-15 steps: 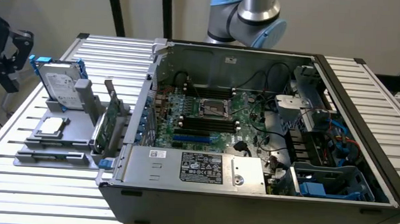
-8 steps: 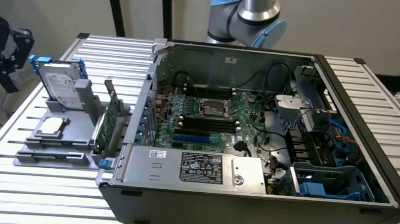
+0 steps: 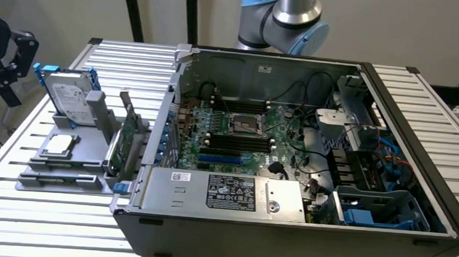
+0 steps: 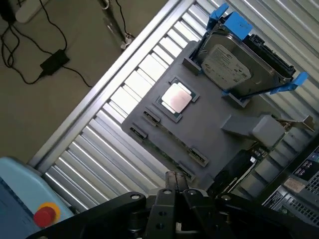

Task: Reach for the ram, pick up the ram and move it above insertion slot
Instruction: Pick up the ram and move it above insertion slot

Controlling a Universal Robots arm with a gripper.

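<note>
The ram point(image 4: 162, 152) is a thin green strip standing on edge in a slot along the rim of the grey holder point(image 4: 219, 112). In the wrist view my gripper point(image 4: 177, 183) hangs just off that rim, close to one end of the ram. Its fingers are pressed together with nothing between them. The grey holder point(image 3: 61, 170) lies on the slatted table at the exterior view's left, beside the open computer case point(image 3: 287, 227). The motherboard's black slots point(image 3: 240, 142) run across the middle of the case.
On the holder stand a silver hard drive in a blue bracket point(image 3: 66, 95) point(image 4: 239, 62), a square processor chip point(image 3: 58, 146) point(image 4: 175, 97) and a wider green card with a metal bracket point(image 3: 124, 141). A red button point(image 4: 45, 215) and floor cables point(image 4: 50, 59) lie beyond the table edge.
</note>
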